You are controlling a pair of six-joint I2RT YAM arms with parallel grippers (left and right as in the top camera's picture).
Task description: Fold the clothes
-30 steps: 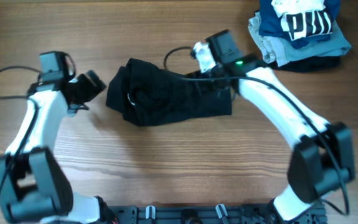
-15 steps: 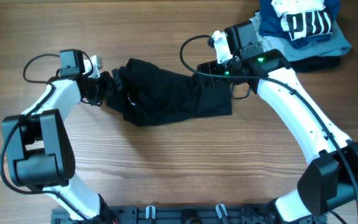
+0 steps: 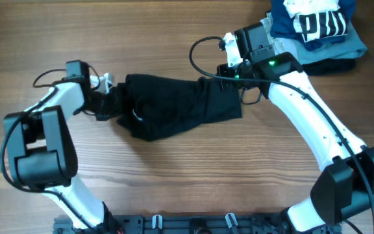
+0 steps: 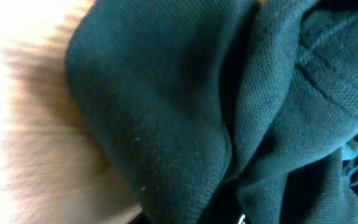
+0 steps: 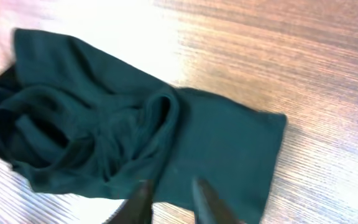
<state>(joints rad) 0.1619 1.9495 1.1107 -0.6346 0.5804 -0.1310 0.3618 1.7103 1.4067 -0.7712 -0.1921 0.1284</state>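
Note:
The clothes (image 3: 174, 107), a black polo shirt, lie crumpled in a wide strip across the middle of the table. My left gripper (image 3: 112, 101) is at the shirt's left end, shut on a bunch of fabric. In the left wrist view dark knit folds (image 4: 185, 106) fill the frame and hide the fingers. My right gripper (image 3: 229, 79) is above the shirt's upper right corner. In the right wrist view the gripper (image 5: 171, 198) has its two fingers (image 5: 140, 202) drawn close together with nothing between them.
A pile of other garments (image 3: 313, 29) lies at the far right corner, a navy one with white lettering on pale blue-grey folded ones, close behind the right arm. Bare wooden table (image 3: 187, 175) lies in front of the shirt.
The left gripper has closed on the shirt, and the right one has nearly closed above it. The left one pushed into the shirt's left end, which bunched and shifted slightly; the right arm moved up and right earlier and has held since.

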